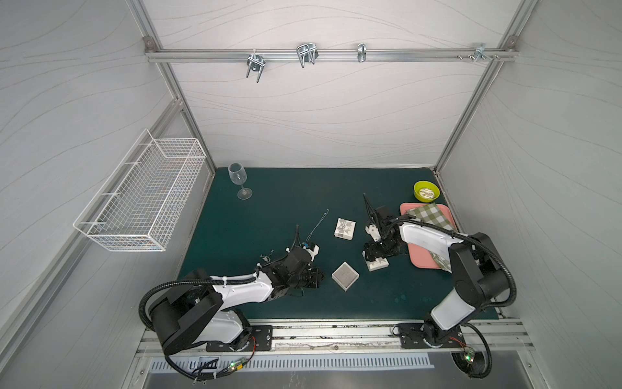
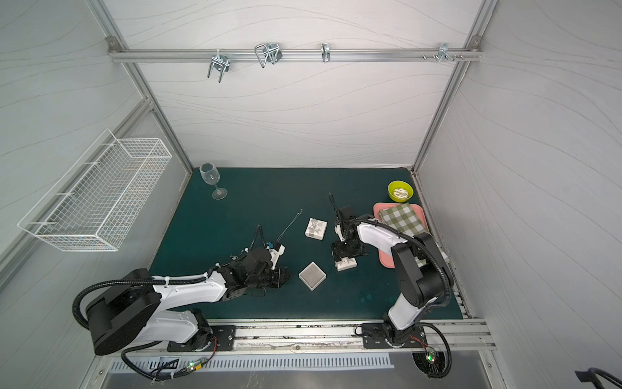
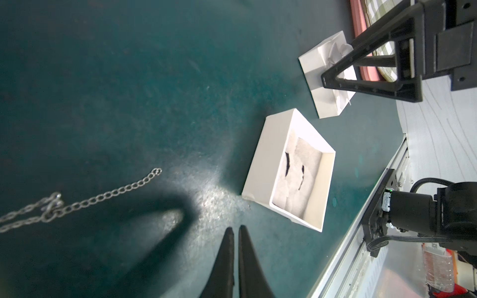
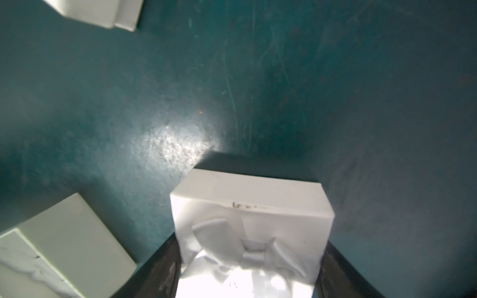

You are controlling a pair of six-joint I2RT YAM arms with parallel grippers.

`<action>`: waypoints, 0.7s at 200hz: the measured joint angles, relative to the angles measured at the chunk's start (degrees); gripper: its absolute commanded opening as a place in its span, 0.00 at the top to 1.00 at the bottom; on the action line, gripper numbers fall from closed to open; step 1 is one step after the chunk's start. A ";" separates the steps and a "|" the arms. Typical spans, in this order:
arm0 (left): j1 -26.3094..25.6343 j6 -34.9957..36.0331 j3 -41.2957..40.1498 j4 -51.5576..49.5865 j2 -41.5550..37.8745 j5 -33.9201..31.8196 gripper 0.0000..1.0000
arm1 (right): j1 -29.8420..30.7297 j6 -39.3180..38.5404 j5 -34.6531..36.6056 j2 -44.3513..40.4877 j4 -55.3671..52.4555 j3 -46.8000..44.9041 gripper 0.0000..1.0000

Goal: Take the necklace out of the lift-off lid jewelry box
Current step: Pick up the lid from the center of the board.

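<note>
The jewelry box base (image 1: pixel 345 276) (image 2: pixel 312 276) stands open on the green mat, with only white padding showing inside (image 3: pixel 289 170). A silver necklace (image 3: pixel 77 203) lies on the mat beside it, seen from above as a thin line (image 1: pixel 319 225) (image 2: pixel 289 226). My left gripper (image 1: pixel 321 278) (image 3: pixel 236 228) is shut and holds nothing, its tips just short of the base. The lid (image 1: pixel 378 265) (image 4: pixel 247 201), white with a bow, rests on the mat right of the base. My right gripper (image 1: pixel 376 262) (image 4: pixel 251 241) has a finger pressed to each side of it.
A second white box with a bow (image 1: pixel 345 228) sits behind the base. A wine glass (image 1: pixel 239 180) stands at the back left and a green bowl (image 1: pixel 426 191) at the back right. A pink tray (image 1: pixel 405 208) holds a checked cloth. A wire basket (image 1: pixel 141 195) hangs on the left wall.
</note>
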 measured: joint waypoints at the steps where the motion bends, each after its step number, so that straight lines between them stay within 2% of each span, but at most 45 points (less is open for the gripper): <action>1: -0.02 0.00 -0.02 0.02 0.02 0.00 0.92 | 0.00 -0.02 0.00 0.00 -0.02 0.00 0.28; 89: -2.86 -2.29 0.04 5.27 6.86 1.70 0.98 | 3.37 0.85 -2.97 -5.86 -1.42 -0.50 0.31; 140: -2.86 -2.73 3.69 7.04 11.67 2.08 0.98 | 4.81 2.64 -5.90 -8.46 -2.19 -3.19 0.34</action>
